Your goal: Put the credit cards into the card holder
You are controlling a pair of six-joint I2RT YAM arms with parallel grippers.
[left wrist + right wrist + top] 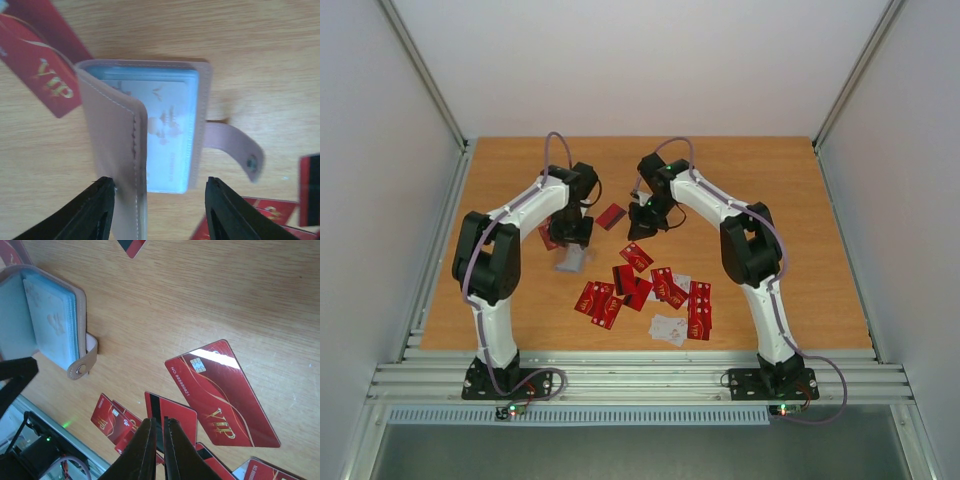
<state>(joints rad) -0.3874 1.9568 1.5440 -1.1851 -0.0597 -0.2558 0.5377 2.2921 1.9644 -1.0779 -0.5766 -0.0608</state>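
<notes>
Holder (170, 125) lies open on the desk (770, 180), at ten o'clock from the cards (665, 285). Left pincer (160, 182) straddles its raised cover, jaws wide, probably to expose the pockets. Right pincer (159, 422), pinched narrow and seemingly empty, hovers at two o'clock.

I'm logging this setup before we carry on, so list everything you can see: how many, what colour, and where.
cards: a dozen or so, overlapping so no exact count; mostly red, a few pale; scattered mid-table toward the near edge, one apart between the grippers.
holder: one; tan with clear sleeves; lying open on the table under the left gripper.
table: one; orange-brown wood.
arms: two; white and black; bases at the near edge.
left gripper: one; black; open, over the holder.
right gripper: one; black; shut, above the cards.
</notes>
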